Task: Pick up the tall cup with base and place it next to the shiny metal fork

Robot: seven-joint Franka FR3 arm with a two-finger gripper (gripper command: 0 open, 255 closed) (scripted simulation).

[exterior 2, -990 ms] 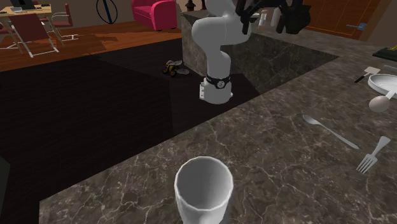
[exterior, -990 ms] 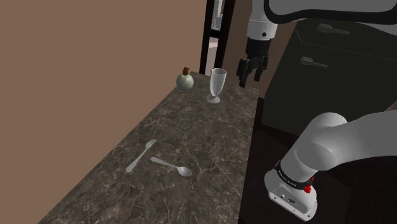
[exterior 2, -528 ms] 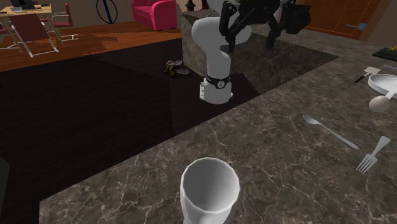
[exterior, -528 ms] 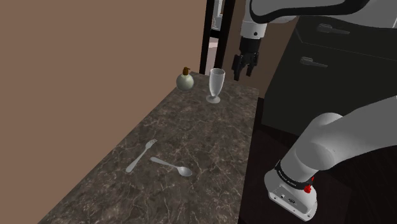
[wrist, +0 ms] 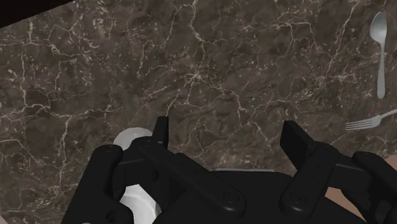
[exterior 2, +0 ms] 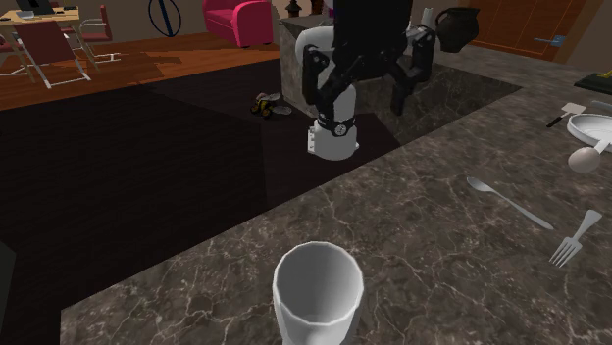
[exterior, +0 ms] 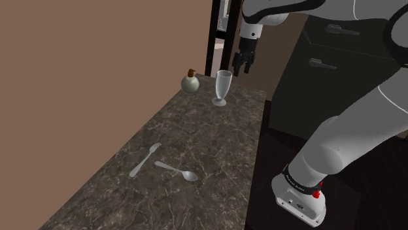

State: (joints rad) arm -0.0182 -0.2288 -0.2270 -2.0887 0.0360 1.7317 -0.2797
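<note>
The tall pale cup with a foot (exterior: pixel 223 87) stands upright at the far end of the dark marble counter (exterior: pixel 196 134). My black gripper (exterior: pixel 241 64) hangs open just above it and to the shoulder view's right, not touching it. In the second exterior view the cup (exterior 2: pixel 316 294) stands in the foreground and the gripper (exterior 2: pixel 355 93) spreads its fingers wide behind it. In the wrist view the cup (wrist: pixel 130 139) shows beside one finger, partly hidden by the hand, with nothing between the fingers of the gripper (wrist: pixel 229 137). The fork (exterior: pixel 144 160) lies near the counter's middle.
A spoon (exterior: pixel 176 171) lies beside the fork. A round soap bottle (exterior: pixel 190 82) stands by the brown wall, close to the cup. In the second exterior view a pale dish (exterior 2: pixel 593 127) sits past the spoon (exterior 2: pixel 505 201) and fork (exterior 2: pixel 574 238). Dark cabinets stand behind the arm.
The gripper has moved toward the shoulder view's left and slightly up, from beside the counter's edge to just over the cup. It stayed open. The cup, fork and spoon have not moved.
</note>
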